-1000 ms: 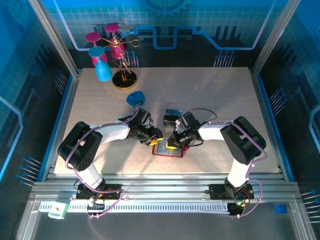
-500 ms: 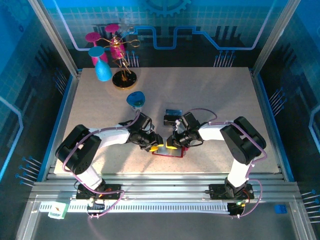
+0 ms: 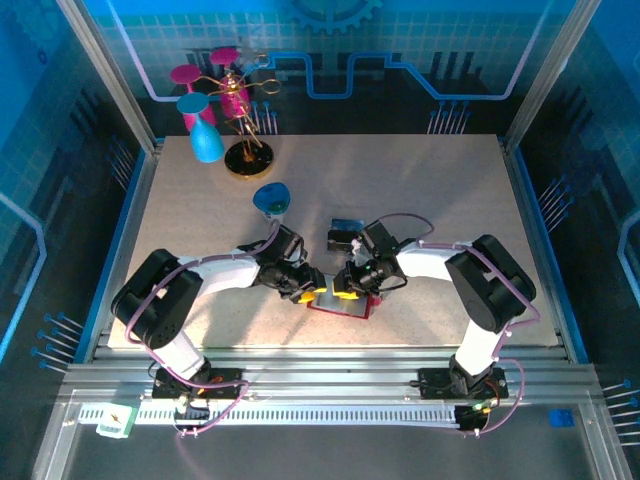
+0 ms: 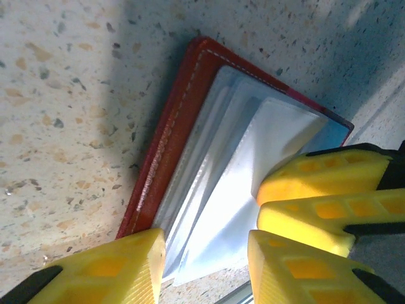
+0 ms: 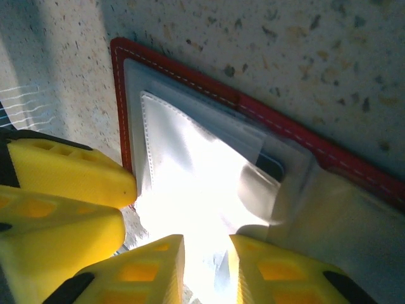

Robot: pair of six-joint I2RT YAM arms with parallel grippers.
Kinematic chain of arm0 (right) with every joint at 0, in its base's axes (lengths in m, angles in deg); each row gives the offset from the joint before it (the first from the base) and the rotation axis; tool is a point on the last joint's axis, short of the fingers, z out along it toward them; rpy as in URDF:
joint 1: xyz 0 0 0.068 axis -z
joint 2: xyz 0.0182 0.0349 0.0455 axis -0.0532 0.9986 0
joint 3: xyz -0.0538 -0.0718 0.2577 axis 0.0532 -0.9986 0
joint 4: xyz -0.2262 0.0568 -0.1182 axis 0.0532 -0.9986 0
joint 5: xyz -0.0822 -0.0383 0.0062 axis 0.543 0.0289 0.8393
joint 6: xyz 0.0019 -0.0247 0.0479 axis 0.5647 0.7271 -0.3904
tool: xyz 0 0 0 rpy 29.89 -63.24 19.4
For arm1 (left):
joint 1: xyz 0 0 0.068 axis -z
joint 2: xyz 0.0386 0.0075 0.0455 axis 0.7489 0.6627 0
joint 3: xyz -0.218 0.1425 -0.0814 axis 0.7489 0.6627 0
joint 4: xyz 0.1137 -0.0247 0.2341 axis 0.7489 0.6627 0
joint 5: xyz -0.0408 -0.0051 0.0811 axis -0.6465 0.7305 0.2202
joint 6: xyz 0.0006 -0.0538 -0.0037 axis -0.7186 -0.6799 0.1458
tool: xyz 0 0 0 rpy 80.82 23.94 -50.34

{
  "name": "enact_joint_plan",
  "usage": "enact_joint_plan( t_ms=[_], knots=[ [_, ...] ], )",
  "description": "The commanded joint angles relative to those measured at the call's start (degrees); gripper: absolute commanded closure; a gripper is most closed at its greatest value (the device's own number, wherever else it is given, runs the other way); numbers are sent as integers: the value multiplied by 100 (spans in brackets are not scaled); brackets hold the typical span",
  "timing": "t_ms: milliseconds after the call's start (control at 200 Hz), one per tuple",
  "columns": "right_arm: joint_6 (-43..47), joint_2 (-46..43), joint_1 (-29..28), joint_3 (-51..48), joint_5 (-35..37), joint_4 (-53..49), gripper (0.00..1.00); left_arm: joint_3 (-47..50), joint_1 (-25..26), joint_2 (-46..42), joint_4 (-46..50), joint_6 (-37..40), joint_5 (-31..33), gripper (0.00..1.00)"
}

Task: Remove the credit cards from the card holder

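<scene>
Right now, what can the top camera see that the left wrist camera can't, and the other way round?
Top camera's extras: the whole left arm and right arm, plus a blue glass and a gold stand at the table's far side.
Left wrist camera's extras: the white stitching along the holder's red edge, and the pale pockets inside it.
Shared: the red holder, the speckled table, and the yellow left claw and right claw close together over the holder.
</scene>
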Motion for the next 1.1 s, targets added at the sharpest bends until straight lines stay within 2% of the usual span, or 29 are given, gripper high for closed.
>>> enact_joint_plan(
  t_ms=[0,505,860,1090],
  knots=[
    [66,-129,-58,121,157,-473,74,68,32,99,56,-58,40,60],
    [199,-120,-60,152,218,-793,73,-13,25,152,122,-42,28,60],
    [97,-25,-10,-128,44,-141,77,-86,35,-219,40,-12,-28,60],
    [122,-43,19,-192,14,-95,78,-188,61,-244,57,-21,-188,59]
  ],
)
